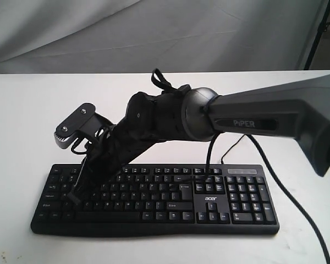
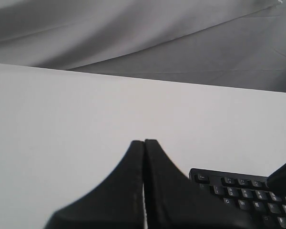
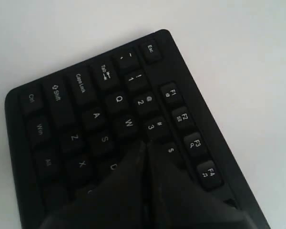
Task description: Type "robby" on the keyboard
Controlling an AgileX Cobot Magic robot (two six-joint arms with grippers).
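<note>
I am holding my closed, empty right end effector [image 3: 144, 145] over the Acer keyboard [image 1: 165, 201] beside the W key [image 3: 128, 123]; my left end effector [image 2: 144, 143] is hanging closed over the worktop [image 2: 62, 119]

A: What colour is the keyboard [image 1: 170, 206]?
B: Black, with white key legends and a small white logo.
A: The bench [image 1: 22, 110]?
B: Plain white; the backdrop [image 1: 154, 33] is grey.
A: And the arm [image 1: 275, 113]?
B: Dark grey with pale lettering. The left gripper [image 2: 144, 143], right gripper [image 3: 145, 145] and cable [image 1: 289, 195] are black.
</note>
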